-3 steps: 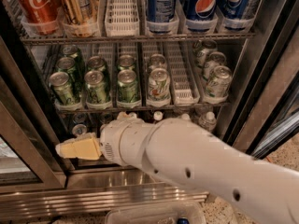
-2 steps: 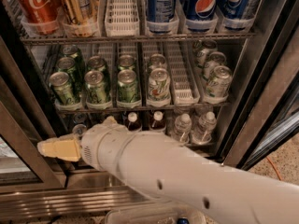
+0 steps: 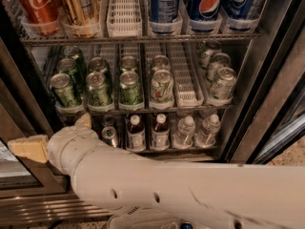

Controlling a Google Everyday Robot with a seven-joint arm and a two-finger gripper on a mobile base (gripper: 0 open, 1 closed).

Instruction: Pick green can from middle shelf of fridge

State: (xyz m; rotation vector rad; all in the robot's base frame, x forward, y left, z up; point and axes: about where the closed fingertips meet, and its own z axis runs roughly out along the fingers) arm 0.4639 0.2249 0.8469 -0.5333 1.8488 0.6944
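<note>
Several dark green cans stand in the left lanes of the middle shelf (image 3: 190, 109); the front ones are at the left (image 3: 64, 89), beside it (image 3: 98, 88) and a third (image 3: 129, 87). Paler white-and-green cans (image 3: 162, 86) stand to their right. My gripper (image 3: 31, 148) is low at the left, below the middle shelf and in front of the fridge's left door frame (image 3: 24, 104). It touches no can. My white arm (image 3: 167, 190) crosses the bottom of the view.
The top shelf holds a red cola can (image 3: 35, 6), a gold can (image 3: 78, 4) and blue cans (image 3: 209, 4). Small bottles (image 3: 136, 132) and water bottles (image 3: 183, 130) stand on the bottom shelf. The dark door frame (image 3: 271, 80) rises at the right.
The arm has swung left, carrying the gripper from below the green cans to the left door frame. The bottles on the bottom shelf show more now. No can has moved.
</note>
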